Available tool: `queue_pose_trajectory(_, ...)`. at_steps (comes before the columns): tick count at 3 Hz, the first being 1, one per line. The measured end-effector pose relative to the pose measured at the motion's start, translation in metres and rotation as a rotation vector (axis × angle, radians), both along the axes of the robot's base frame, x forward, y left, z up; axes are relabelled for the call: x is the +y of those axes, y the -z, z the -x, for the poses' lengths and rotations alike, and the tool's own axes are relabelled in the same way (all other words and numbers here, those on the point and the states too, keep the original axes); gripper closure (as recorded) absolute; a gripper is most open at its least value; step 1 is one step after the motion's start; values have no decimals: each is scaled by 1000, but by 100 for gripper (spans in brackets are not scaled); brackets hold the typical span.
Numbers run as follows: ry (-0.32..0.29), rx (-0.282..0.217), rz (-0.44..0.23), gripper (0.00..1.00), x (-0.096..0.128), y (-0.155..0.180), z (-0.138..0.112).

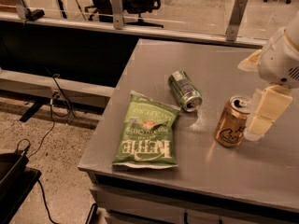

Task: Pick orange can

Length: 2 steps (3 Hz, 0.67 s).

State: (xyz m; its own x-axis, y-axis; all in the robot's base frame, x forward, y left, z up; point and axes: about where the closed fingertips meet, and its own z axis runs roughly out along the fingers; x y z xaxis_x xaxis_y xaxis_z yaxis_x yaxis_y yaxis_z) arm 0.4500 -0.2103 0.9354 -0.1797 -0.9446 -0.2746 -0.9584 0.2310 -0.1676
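Note:
The orange can [232, 121] stands upright on the grey table [154, 62], right of centre, with a silver top and dark cursive lettering on a pale patch. My gripper [261, 118] hangs at the right edge of the view, just to the right of the can and close beside it, its pale fingers [266, 111] pointing down to about the height of the can's top. I cannot tell whether it touches the can. A green can [185, 90] lies on its side further back and to the left.
A green Kettle chip bag [146, 131] lies flat near the table's front left corner. A glass partition with metal posts [235, 19] runs behind the table's far edge. Floor cables and a dark cart [11, 181] are at the left.

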Motion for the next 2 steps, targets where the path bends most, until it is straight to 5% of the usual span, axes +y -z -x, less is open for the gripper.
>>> queue_pose_trajectory(1,-27,67,-38,0,6,32,-6)
queue_pose_trajectory(2,-42,114,-65,16,10,50,-7)
